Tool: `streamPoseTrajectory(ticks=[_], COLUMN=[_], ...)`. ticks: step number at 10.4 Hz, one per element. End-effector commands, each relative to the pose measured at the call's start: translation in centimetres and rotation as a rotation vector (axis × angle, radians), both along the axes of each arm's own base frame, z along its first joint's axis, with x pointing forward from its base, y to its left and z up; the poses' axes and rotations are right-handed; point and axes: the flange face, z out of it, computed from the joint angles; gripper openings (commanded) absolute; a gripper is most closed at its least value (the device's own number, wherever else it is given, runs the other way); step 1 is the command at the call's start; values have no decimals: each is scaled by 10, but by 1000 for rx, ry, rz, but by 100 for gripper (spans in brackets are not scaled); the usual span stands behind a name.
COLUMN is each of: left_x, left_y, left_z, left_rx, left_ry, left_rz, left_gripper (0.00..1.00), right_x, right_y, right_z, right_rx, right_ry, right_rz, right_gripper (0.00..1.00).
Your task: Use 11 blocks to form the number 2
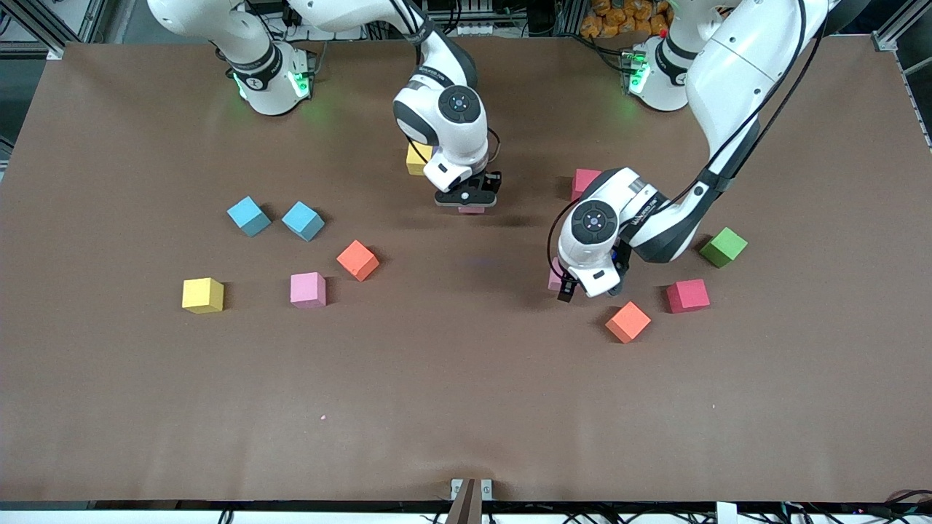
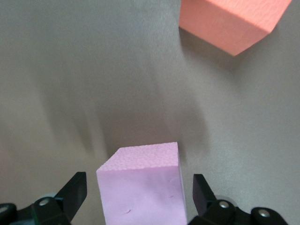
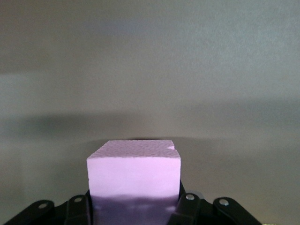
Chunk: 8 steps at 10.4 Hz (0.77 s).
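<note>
My right gripper (image 1: 470,204) was clamped on a purple block (image 3: 134,171), its fingers pressed against two opposite sides of the cube, and I held it over the bare middle of the brown table (image 1: 466,407). A yellow block (image 1: 417,158) sat just beside that hand, toward my bases, partly hidden by the wrist.

My left gripper (image 1: 566,285) was down at the table with its fingers (image 2: 75,190) spread wide, one on each side of a second purple block (image 2: 143,185). There was a clear gap between each pad and the cube, so I had hold of nothing there. An orange block (image 1: 628,322) lay just beside this hand, nearer the front camera, with a red block (image 1: 687,295) next to it toward the left arm's end of the table. A green block (image 1: 723,247) sat by my left forearm, and a pink block (image 1: 585,182) lay near that wrist, on the bases' side.

The remaining blocks were well apart from both hands, toward the right arm's end: another orange block (image 1: 357,260), a pale pink block (image 1: 307,289) and a second yellow block (image 1: 202,295), plus two light blue cubes (image 1: 276,217) side by side. Except for the yellow block by my right wrist and a blue-purple one right against it, every cube lay scattered and apart; no full row of the number 2 had been laid out.
</note>
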Motion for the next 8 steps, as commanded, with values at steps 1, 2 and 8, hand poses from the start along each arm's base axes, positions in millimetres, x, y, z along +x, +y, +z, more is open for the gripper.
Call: streamPoseTrajectory(ticks=[1, 2, 8], left_x=[2, 0, 6], left_y=[1, 0, -7], left_z=[13, 8, -17], left_rx=[36, 32, -11], left_ry=[-7, 4, -5], left_rz=[2, 11, 160], left_gripper=[100, 100, 100], right_x=[-14, -26, -46], right_y=[-10, -6, -15], right_z=[9, 11, -1], right_rx=[-5, 0, 26], right_ry=[-10, -15, -40], right_rz=[-1, 19, 37], right_gripper=[54, 54, 52])
